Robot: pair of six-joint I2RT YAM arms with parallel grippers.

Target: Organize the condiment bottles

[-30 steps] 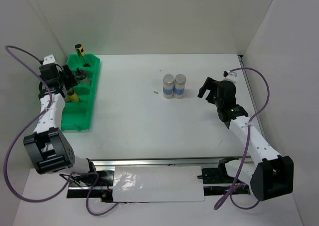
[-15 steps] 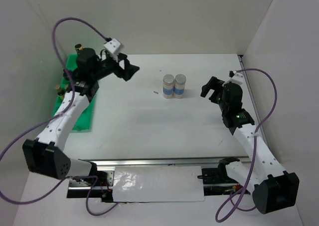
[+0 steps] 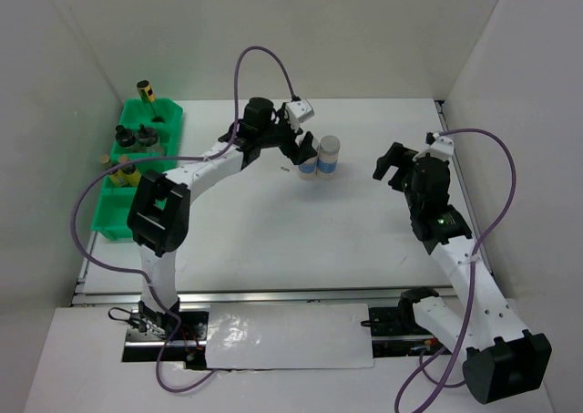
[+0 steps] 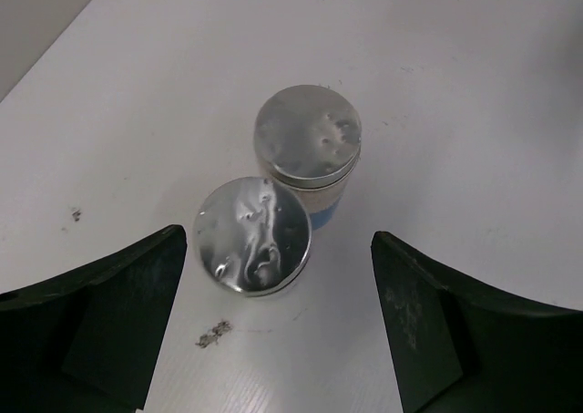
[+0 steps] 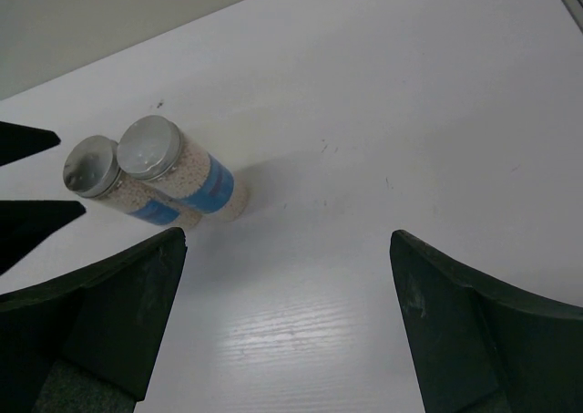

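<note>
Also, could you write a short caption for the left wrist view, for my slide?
The open left tool hovers above two silver-lidded jars side by side on a white table.

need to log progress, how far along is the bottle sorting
Done: several dark yellow-labelled, black-capped bottles stand in the green compartment tray. In hand: nothing is gripped; the left gripper hovers open over the two silver-lidded, blue-labelled jars, and the right gripper is open and empty. Left: both jars, out on the white table.
</note>
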